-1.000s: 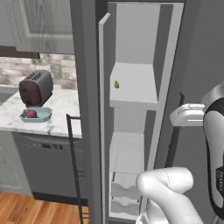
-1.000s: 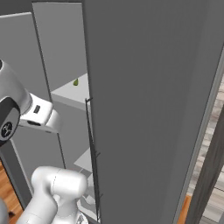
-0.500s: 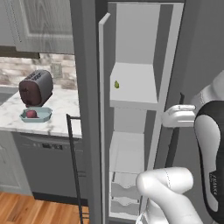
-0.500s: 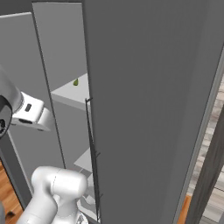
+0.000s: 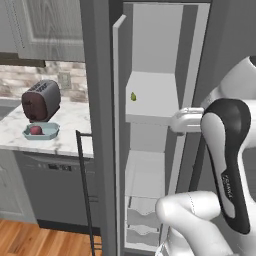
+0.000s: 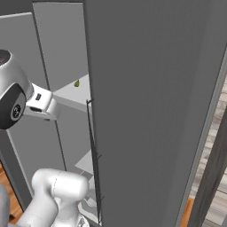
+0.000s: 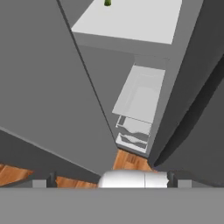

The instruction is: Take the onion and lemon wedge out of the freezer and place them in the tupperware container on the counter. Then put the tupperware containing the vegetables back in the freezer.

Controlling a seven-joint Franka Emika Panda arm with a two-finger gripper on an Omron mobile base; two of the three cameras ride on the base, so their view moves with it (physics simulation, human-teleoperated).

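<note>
On the far left of my left base view sits a dark red toaster at the back of the white marble counter. Just in front of it is the pale blue tupperware container, and the round red onion lies inside it. Under the counter is a grey dishwasher.

Next comes the freezer door, swung open, with its long dark handle standing up along its edge. Past the door I see inside the freezer. The tiny yellow-green lemon wedge sits on a white shelf, near the shelf's left side. Lower down are white drawers.

To the right is my claw, at the front edge of that same shelf, apart from the lemon wedge. My claw is spread as wide as it goes and holds nothing. In my hand view my two finger tips stand far apart at the bottom, and the lemon wedge is far up at the top edge, on the shelf.

In my right base view the lemon wedge sits on the shelf behind my white hand.
</note>
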